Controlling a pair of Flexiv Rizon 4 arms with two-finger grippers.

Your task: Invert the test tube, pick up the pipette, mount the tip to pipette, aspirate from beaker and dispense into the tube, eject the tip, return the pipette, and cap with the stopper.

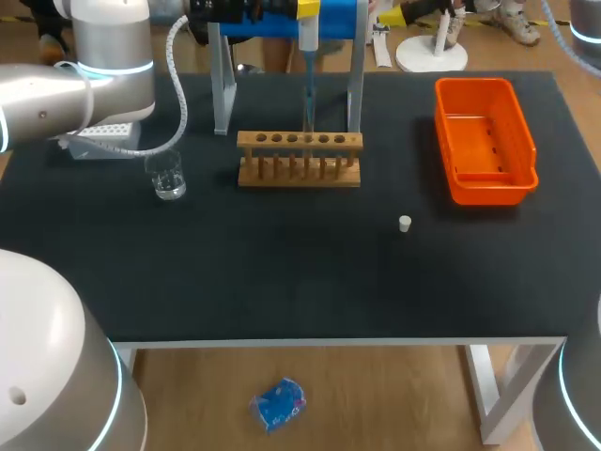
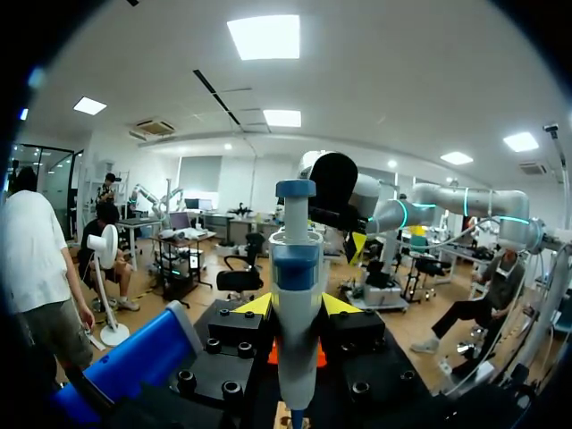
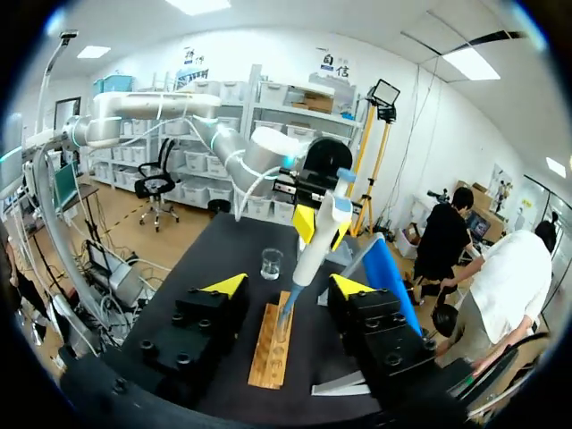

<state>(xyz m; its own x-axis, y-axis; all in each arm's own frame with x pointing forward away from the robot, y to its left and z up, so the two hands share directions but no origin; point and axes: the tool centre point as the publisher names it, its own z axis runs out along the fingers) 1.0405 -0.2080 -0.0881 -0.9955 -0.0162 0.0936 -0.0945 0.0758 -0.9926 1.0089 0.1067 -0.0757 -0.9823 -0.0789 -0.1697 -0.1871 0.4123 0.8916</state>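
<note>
Head view: the left gripper (image 1: 306, 9) is cut off by the upper edge, together with the top of the pipette (image 1: 308, 39). The pipette's lower end merges with the rack (image 1: 299, 171). Which hole it meets, and whether a test tube stands there, cannot be told. The left arm (image 1: 103, 56) covers part of the tip box (image 1: 105, 133). The liquid level in the beaker (image 1: 169, 178) is too small to read.

Left wrist view: the pipette's lower end is cut off by the edge, and the gripper's body hides everything beneath it.

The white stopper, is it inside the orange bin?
No, the stopper lies on the table, apart from the orange bin.
</note>
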